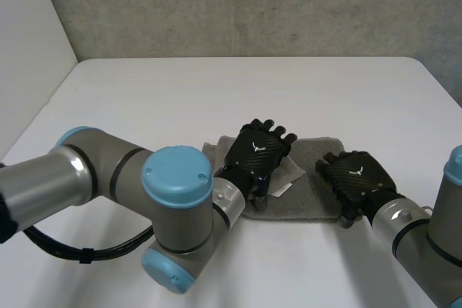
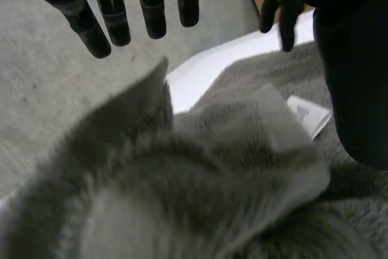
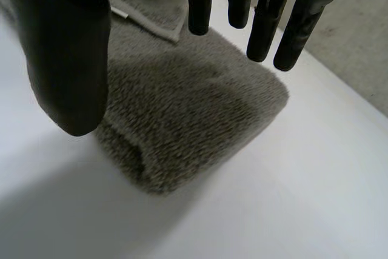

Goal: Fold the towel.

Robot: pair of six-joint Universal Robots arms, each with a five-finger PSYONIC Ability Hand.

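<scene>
A grey towel [image 1: 314,185] lies folded on the white table [image 1: 216,99], with a white label [image 1: 283,190] showing on it. My left hand [image 1: 258,151] hovers over the towel's left part, its fingers [image 2: 151,10] straight and open above a raised fold of the towel [image 2: 200,168]. My right hand [image 1: 357,174] is at the towel's right edge, open, its fingers [image 3: 267,22] straight above the folded corner of the towel [image 3: 194,113] and its thumb [image 3: 66,77] beside it. Neither hand holds cloth.
The table runs wide and bare behind the towel to a grey wall [image 1: 253,5]. My left arm [image 1: 130,192] crosses the near left part of the table; my right arm [image 1: 426,243] comes in at the near right.
</scene>
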